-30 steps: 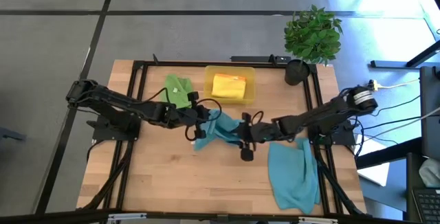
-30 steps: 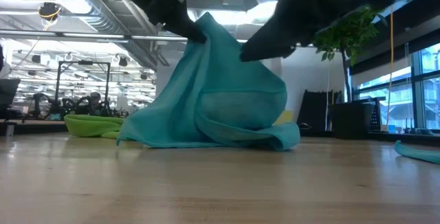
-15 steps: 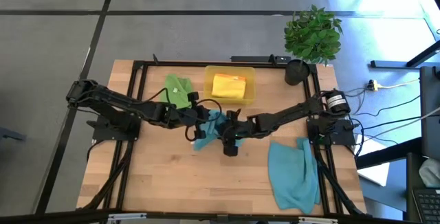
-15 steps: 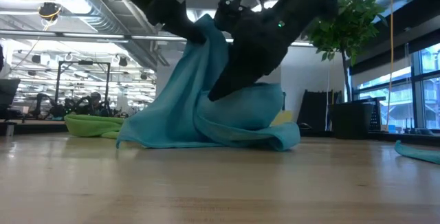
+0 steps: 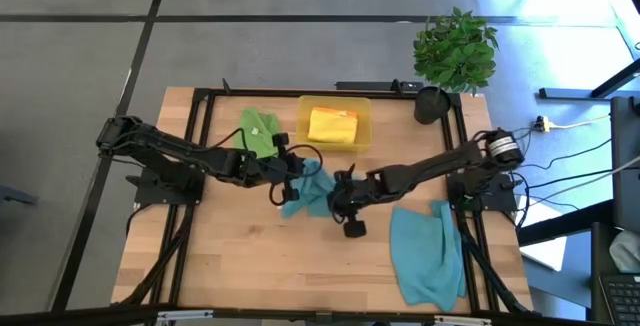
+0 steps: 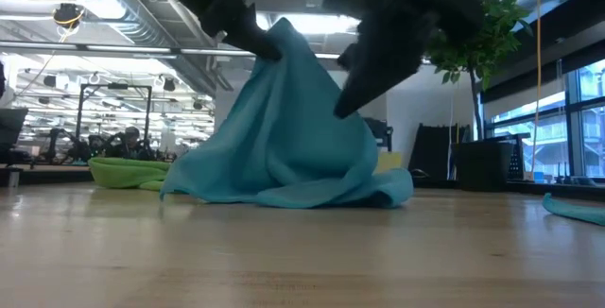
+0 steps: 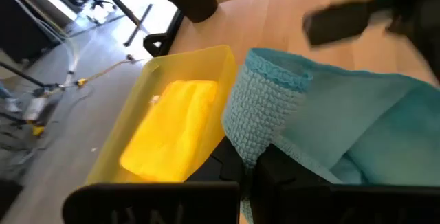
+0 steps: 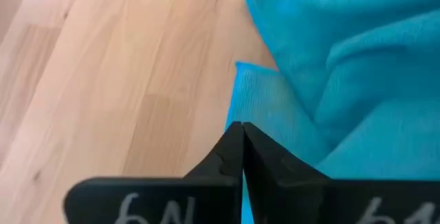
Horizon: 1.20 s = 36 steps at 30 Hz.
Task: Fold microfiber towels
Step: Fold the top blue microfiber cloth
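Now teal towel (image 5: 312, 192) pinched between left end effector (image 5: 297, 177) and closed right end effector (image 5: 338, 198).

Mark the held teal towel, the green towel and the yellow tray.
held teal towel (image 6: 284, 128): low view, middle of the draped cloth.
green towel (image 5: 260, 129): high view, centre of the crumpled cloth.
yellow tray (image 5: 303, 126): high view, its left wall.
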{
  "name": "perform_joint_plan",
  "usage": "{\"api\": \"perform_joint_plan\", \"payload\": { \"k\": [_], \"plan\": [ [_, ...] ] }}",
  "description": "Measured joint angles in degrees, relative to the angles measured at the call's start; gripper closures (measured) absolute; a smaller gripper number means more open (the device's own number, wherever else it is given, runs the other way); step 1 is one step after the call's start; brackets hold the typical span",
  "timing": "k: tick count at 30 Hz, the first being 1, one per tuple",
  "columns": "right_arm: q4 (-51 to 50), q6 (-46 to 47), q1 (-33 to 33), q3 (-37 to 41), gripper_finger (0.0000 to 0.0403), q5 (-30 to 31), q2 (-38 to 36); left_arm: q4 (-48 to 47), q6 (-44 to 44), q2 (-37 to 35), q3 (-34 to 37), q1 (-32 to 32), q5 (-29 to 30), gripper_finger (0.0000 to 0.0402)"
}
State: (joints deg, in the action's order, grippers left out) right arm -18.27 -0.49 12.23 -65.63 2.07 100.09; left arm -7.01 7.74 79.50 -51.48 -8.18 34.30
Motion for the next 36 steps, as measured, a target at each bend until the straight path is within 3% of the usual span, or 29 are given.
{"api": "perform_joint_plan", "payload": {
  "k": [4, 7, 13, 19, 24, 27, 30, 34, 36],
  "plan": [
    [-6.94, 3.94, 1.24, 0.02, 0.0398, 5.81, -4.30, 0.03, 0.83, -0.01, 0.00, 0.08, 0.88, 0.0401],
    [-6.58, 10.47, 2.16, 0.29, 0.0396, 10.56, -6.47, 0.21, 0.89, 0.00, 0.00, 0.09, 0.89, 0.0401],
    [-3.26, 16.90, 5.47, 0.42, 0.0380, 6.46, -3.79, 0.31, 0.84, -0.01, 0.00, 0.77, 0.86, 0.0401],
    [-0.91, 26.42, 8.35, 0.49, 0.0377, 6.32, 3.40, 0.20, 0.49, -0.02, 0.00, 1.52, 0.70, 0.0401],
    [-1.03, 30.23, 8.35, 1.01, 0.0353, 9.04, 5.04, 0.17, 0.39, 0.00, 0.00, 1.59, 0.54, 0.0401],
    [1.06, 30.84, 7.80, 5.39, 0.0326, 12.83, 2.57, 0.15, 0.30, -0.02, 0.00, 1.51, 0.45, 0.0401],
    [12.31, 34.02, 7.09, 14.06, 0.0298, 13.82, -1.50, 0.15, 0.32, -0.02, 0.00, 1.51, 0.40, 0.0401],
    [42.18, 39.99, 6.66, 27.33, 0.0270, 11.73, -1.78, 0.39, 0.32, -0.02, 0.00, 1.79, -0.81, 0.0401],
    [55.65, 42.15, 7.00, 30.09, 0.0260, 10.32, 0.56, 0.44, 0.26, -0.02, 0.00, 1.91, -0.82, 0.0401]
  ]
}}
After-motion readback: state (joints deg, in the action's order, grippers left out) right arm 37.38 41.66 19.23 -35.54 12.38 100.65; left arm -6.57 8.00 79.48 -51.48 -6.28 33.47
